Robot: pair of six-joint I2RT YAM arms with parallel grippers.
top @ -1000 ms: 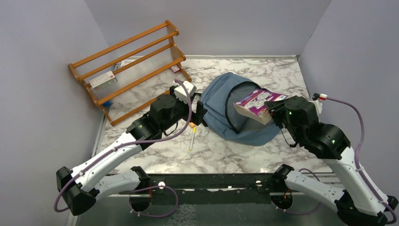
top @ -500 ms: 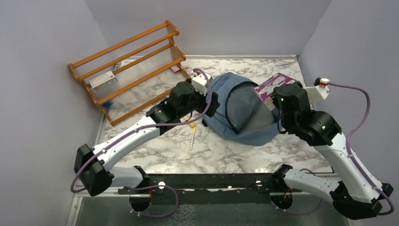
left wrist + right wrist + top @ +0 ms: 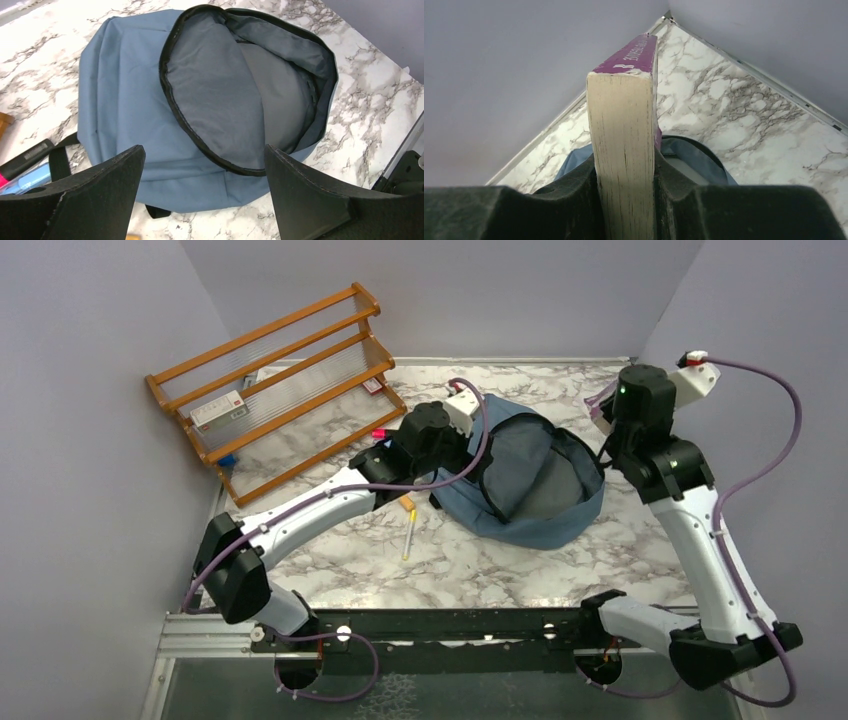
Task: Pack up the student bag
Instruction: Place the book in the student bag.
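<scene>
One marble tabletop, lilac walls. One student bag lies unzipped near centre; one wooden rack at 10 o'clock. Left gripper spread wide, empty, above the bag; right gripper clamps one purple-spined book at 2 o'clock.

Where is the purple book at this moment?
In the right wrist view, the purple book stands clamped in the right gripper, held near the table's far right corner, beside the open student bag.
</scene>
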